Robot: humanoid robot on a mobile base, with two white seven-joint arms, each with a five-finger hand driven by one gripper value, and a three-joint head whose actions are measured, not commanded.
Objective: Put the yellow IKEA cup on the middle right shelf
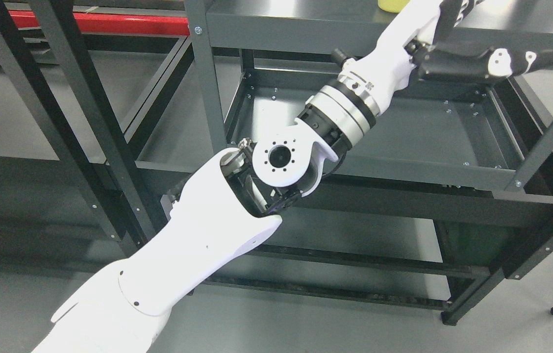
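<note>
at the top edge, right of centre, only the base of the yellow cup (393, 5) shows on the grey shelf (306, 22). left hand (477, 61) beside it, fingers extended, holding nothing. cup likely light, rigid, smooth; grasp around its wall.

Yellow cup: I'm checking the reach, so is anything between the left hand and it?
Nothing visible stands between them. The yellow cup sits on the shelf at the top edge, mostly cropped; the left hand is extended just right of it.
</note>
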